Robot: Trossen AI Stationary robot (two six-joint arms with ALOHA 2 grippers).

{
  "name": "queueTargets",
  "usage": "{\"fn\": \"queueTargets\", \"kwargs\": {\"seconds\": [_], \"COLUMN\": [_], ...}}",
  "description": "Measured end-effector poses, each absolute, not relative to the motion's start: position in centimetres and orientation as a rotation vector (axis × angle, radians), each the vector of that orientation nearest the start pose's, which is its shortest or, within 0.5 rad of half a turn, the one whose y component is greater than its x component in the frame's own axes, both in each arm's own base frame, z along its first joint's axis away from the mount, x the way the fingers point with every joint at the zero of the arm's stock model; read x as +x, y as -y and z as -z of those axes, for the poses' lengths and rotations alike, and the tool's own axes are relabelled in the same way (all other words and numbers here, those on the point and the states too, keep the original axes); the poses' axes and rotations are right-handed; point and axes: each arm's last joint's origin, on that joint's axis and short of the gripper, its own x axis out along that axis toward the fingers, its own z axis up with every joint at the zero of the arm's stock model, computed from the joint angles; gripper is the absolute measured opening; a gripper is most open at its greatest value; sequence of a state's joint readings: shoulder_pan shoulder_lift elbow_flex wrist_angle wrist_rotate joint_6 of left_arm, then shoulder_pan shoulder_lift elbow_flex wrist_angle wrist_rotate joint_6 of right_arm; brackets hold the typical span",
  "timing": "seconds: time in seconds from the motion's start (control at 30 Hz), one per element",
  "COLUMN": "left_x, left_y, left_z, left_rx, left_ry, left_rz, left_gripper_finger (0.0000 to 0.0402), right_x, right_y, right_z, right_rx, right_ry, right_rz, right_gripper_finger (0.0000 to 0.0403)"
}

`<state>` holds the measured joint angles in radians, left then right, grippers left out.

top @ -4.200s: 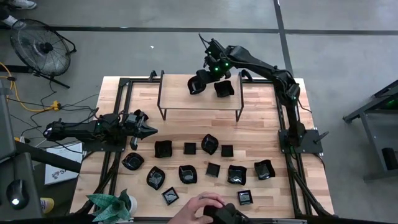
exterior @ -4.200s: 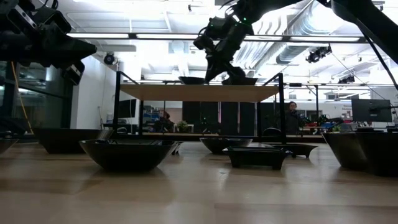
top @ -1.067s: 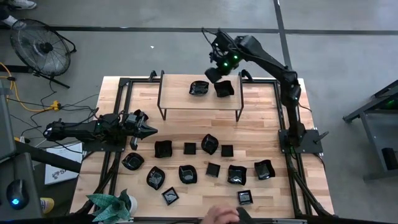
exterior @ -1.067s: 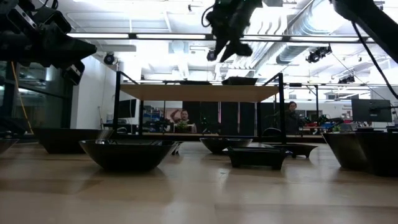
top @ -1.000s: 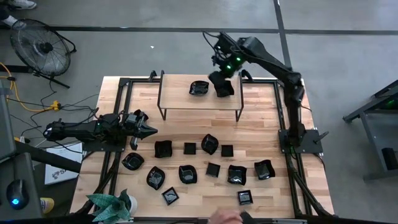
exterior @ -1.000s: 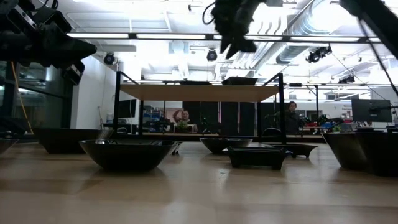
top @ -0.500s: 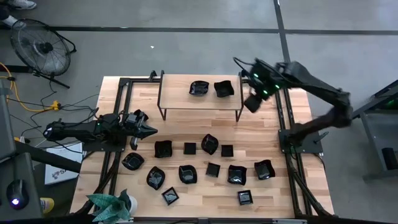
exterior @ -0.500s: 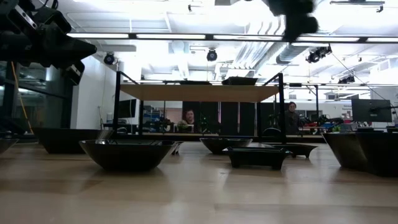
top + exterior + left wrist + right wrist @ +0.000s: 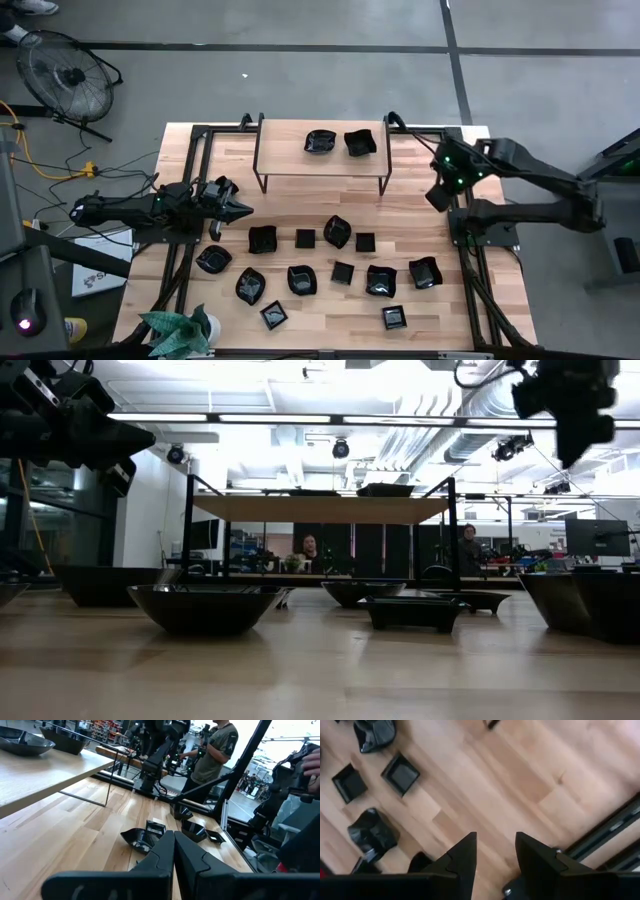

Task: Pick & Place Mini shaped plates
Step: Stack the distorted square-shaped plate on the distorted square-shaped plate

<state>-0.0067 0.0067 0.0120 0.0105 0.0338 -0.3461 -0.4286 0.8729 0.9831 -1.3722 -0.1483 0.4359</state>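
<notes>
Two mini shaped plates (image 9: 320, 141) (image 9: 360, 142) rest on the raised wooden shelf (image 9: 290, 155) at the table's far middle. Several more black plates (image 9: 338, 231) lie scattered on the table's near half, also seen in the right wrist view (image 9: 400, 772). My right gripper (image 9: 437, 197) (image 9: 495, 851) hangs open and empty above the table's right side, pointing steeply down at bare wood. My left gripper (image 9: 240, 209) (image 9: 173, 851) is shut and empty at the table's left, pointing level toward the right.
The shelf stands on thin black legs (image 9: 262, 182). Black frame rails (image 9: 200, 170) run along the table's left and right sides. A green plant (image 9: 180, 328) sits at the near left corner. A person (image 9: 215, 745) stands beyond the table in the left wrist view.
My right gripper has swung away from above the shelf's right plate toward the table's right edge and somewhat nearer, keeping about the same height. It has opened and is empty. Both plates on the shelf have kept their places.
</notes>
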Motion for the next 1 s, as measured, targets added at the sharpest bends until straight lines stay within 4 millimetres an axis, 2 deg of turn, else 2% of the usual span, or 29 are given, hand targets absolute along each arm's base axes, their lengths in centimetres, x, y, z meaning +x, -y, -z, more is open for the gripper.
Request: {"fn": "queueTargets", "kwargs": {"seconds": [0.17, 0.27, 0.37, 0.57, 0.7, 0.87, 1.0], "left_x": [9.7, 9.7, 9.7, 9.7, 9.7, 9.7, 9.7], "left_y": [0.2, 0.2, 0.2, 0.2, 0.2, 0.2, 0.2], "left_z": [-16.8, -16.8, -16.8, -16.8, -16.8, -16.8, -16.8], "left_rx": [-0.346, -0.346, -0.346, -0.346, -0.346, -0.346, -0.346], "left_ry": [0.009, 0.008, 0.009, 0.008, 0.008, 0.008, 0.008], "left_rz": [0.043, 0.043, 0.043, 0.042, 0.042, 0.042, 0.042], "left_gripper_finger": [0.0001, 0.0001, 0.0001, 0.0001, 0.0001, 0.0001, 0.0001], "right_x": [9.8, 9.2, 8.9, 9.5, 10.4, 11.9, 13.2], "right_y": [3.8, 3.5, 3.2, 2.2, 1.4, 0.4, -0.6], "right_z": [-27.9, -26.6, -25.4, -26.3, -26.7, -27.1, -27.3], "right_rx": [0.828, 0.839, 0.818, 0.667, 0.674, 0.706, 0.786], "right_ry": [-1.187, -1.208, -1.233, -1.152, -1.100, -1.039, -1.019], "right_rz": [0.479, 0.475, 0.392, 0.081, -0.062, -0.117, -0.076], "right_gripper_finger": [0.0130, 0.0130, 0.0129, 0.0129, 0.0129, 0.0130, 0.0129]}}
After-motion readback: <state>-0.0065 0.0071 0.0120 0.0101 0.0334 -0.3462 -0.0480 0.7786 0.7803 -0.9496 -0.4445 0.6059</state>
